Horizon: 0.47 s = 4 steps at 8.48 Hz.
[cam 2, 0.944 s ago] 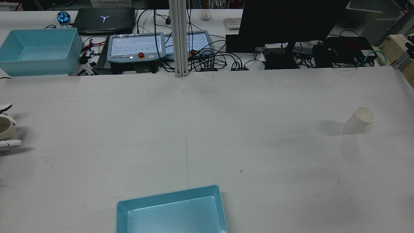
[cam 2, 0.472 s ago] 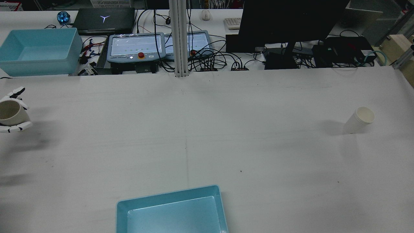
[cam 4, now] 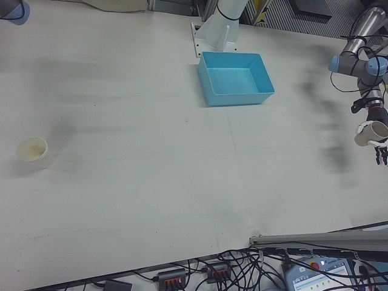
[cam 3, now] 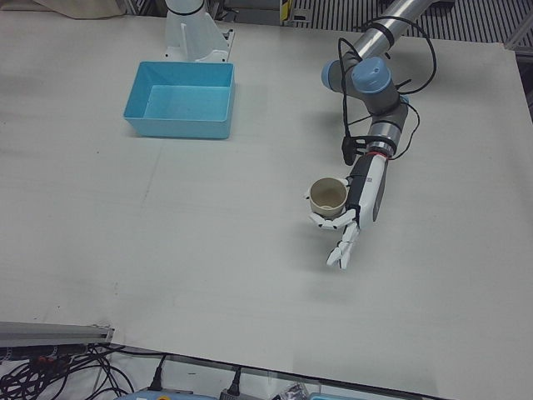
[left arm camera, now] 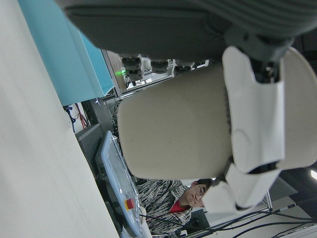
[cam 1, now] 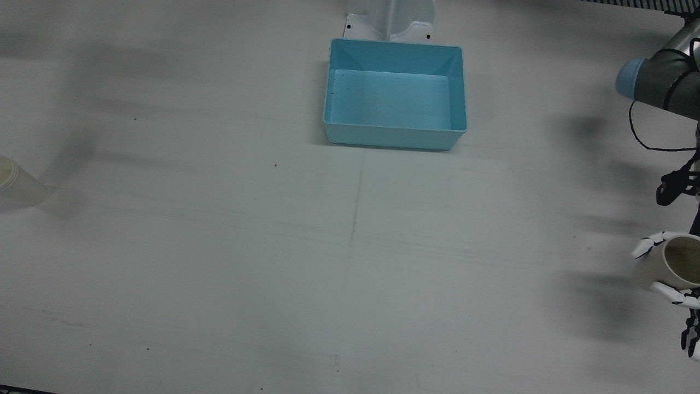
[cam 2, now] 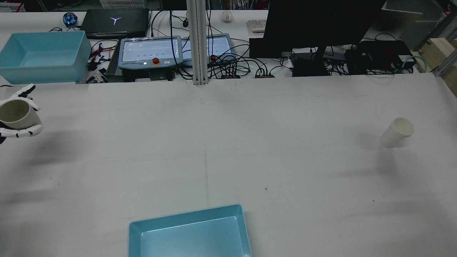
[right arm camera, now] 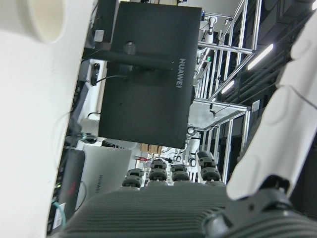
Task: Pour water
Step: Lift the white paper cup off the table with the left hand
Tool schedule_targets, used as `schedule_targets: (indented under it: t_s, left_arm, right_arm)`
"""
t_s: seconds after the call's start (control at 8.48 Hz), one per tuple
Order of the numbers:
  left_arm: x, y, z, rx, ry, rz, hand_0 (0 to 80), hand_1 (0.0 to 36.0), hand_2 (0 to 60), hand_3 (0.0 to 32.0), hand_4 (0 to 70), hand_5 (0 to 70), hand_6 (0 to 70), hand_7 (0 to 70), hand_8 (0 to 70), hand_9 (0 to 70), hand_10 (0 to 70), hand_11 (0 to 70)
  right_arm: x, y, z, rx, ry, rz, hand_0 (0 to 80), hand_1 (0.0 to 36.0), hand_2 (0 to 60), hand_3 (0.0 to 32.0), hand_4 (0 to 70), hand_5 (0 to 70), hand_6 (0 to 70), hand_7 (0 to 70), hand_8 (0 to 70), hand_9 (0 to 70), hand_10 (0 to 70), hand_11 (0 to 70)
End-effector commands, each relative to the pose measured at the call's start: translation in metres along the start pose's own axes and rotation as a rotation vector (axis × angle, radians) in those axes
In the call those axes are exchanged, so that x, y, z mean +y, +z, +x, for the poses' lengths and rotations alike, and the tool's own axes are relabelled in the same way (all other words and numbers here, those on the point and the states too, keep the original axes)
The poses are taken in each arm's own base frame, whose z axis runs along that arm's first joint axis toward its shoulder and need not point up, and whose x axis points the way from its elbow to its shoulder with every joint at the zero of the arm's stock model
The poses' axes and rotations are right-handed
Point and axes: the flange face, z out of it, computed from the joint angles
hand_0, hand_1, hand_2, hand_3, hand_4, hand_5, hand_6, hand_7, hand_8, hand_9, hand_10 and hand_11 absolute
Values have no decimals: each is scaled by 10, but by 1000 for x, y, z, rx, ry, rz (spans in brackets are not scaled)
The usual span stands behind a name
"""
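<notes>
Beige mug (cam 3: 328,196) was already up off the table (cam 2: 228,150), wrapped in the left hand (cam 3: 348,218) with its fingers (cam 2: 22,132) curled round the sides, out at the far left edge of the station. It looked upright, mouth up, so nothing poured yet as far as I could tell. Couldn't see whether there was actually water in it, the inside was just a dull blur from every angle.

The paper cup (cam 2: 397,132) stood way over on the opposite side, well apart from the mug, and a blue tray (cam 1: 395,93) sat near the pedestal in the middle. So the pickup was done; the carry across and the tip-over were all left, whichever one was the target.

Right hand (right arm camera: 277,134) only showed up in its own camera, holding nothing near the paper cup, and whether its fingers were spread I honestly couldn't tell.
</notes>
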Motion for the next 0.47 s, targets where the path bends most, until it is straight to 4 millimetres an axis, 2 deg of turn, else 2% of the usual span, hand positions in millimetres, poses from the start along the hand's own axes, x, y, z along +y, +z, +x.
schedule_targets:
  t_s: [0.0,0.12,0.24,0.35]
  left_arm:
    - [10,9,-2,2,-2,-4,575,360,600,0,547,700,93,105,47,21,47,91]
    - [11,9,-2,3,-5,-5,572,360,600,0,546,700,93,104,47,21,49,92]
    - [12,10,-2,5,-6,-7,572,360,600,0,544,700,93,104,46,21,48,92]
    - [13,10,-1,6,-9,-9,574,360,600,0,541,700,92,103,46,21,48,92]
  right_arm:
    - [-121,-46,33,57,1,75,509,109,0,0,195,194,70,118,88,91,37,65]
    - [-125,-50,34,62,-8,87,517,115,0,0,215,205,74,128,89,93,36,63]
    - [-119,-32,35,62,-39,73,514,113,0,0,209,201,71,127,87,91,35,62]
    - [-112,-6,30,54,-94,69,520,125,0,0,137,176,61,115,78,82,23,47]
